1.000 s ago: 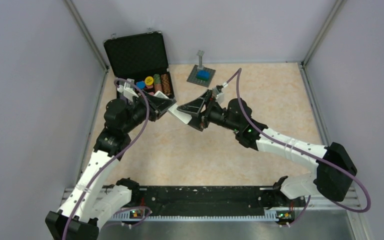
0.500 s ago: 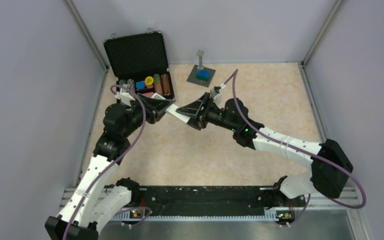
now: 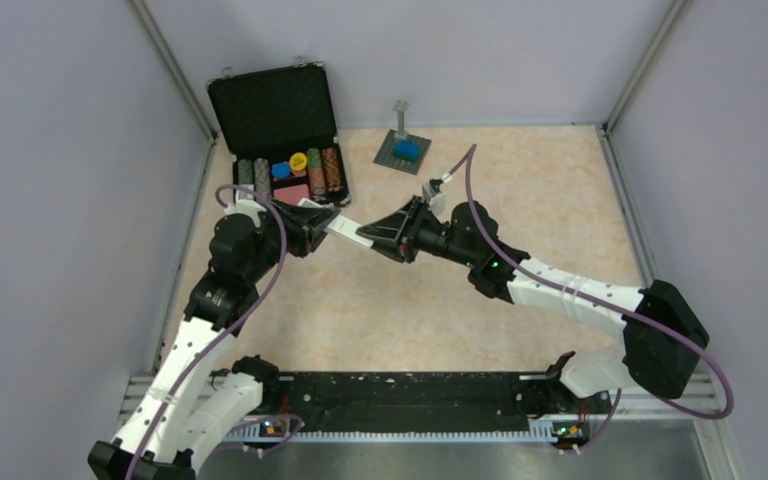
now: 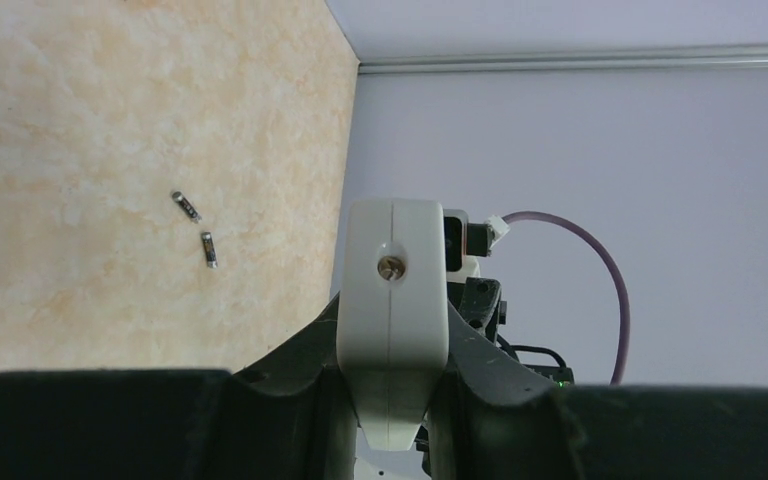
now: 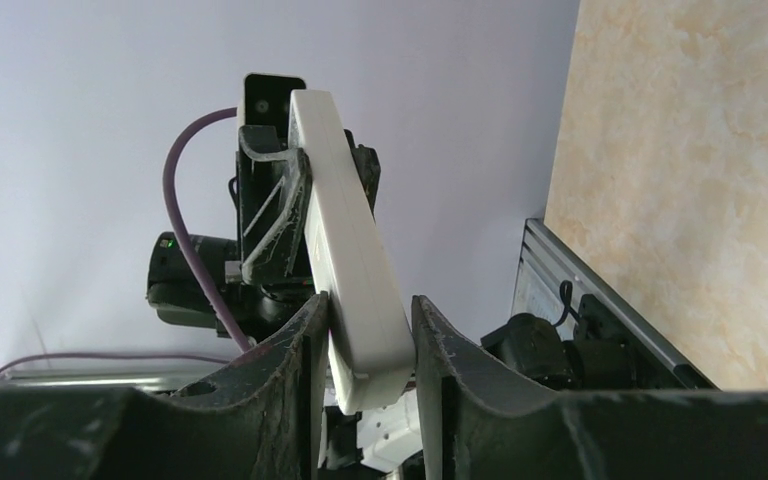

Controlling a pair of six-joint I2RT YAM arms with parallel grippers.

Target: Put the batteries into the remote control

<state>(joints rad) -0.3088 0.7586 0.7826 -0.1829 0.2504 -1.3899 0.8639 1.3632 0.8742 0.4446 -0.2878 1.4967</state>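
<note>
The white remote control (image 3: pixel 345 231) hangs above the table between the two arms, held at both ends. My left gripper (image 3: pixel 320 224) is shut on its left end; in the left wrist view the remote (image 4: pixel 394 290) points away from the camera, clamped between the left gripper's (image 4: pixel 392 352) dark fingers. My right gripper (image 3: pixel 372 235) is closed round the other end; in the right wrist view both fingers press the sides of the remote (image 5: pixel 345 240) inside the right gripper (image 5: pixel 365 322). Two batteries (image 4: pixel 186 205) (image 4: pixel 208 250) lie loose on the table well away from the walls.
An open black case (image 3: pixel 278 110) with coloured chips stands at the back left. A grey plate with a blue block (image 3: pixel 405 150) and a post stands at the back centre. Grey walls close in the table on three sides.
The right gripper's fingers have closed onto the free end of the remote. The left arm has shifted slightly left and the remote now lies flatter between the two grippers.
</note>
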